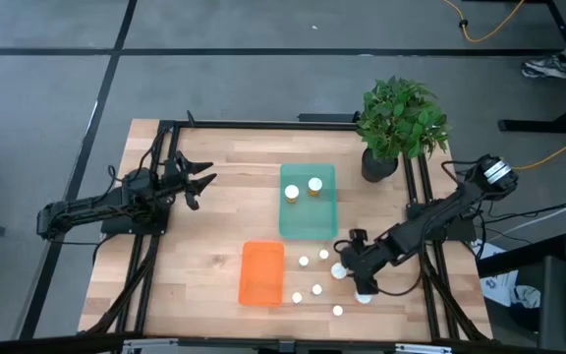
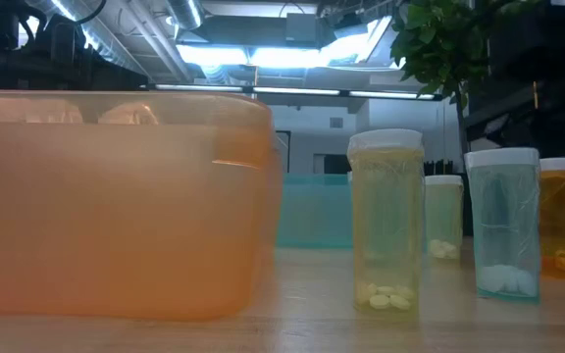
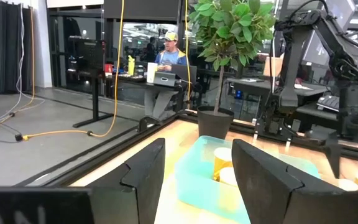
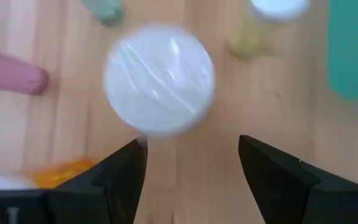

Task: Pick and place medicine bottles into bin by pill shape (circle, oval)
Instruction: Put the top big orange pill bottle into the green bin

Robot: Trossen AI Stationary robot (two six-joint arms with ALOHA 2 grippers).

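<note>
Several white-capped medicine bottles stand on their bases on the wooden table between the orange bin (image 1: 261,272) and my right arm, for instance three bottles (image 1: 304,262) (image 1: 316,289) (image 1: 338,310). Two more bottles (image 1: 292,193) (image 1: 315,185) stand inside the teal bin (image 1: 308,224). My right gripper (image 1: 346,258) is open and hovers over one bottle (image 1: 338,270); the right wrist view shows that bottle's white cap (image 4: 159,79) ahead of the spread fingers (image 4: 193,163), not touched. My left gripper (image 1: 199,181) is open and empty at the table's left.
A potted plant (image 1: 401,123) stands at the far right corner. The low view shows the orange bin (image 2: 116,206) close on the left and several bottles (image 2: 385,221) (image 2: 503,224) to its right. A person sits beyond the table in the left wrist view (image 3: 169,53).
</note>
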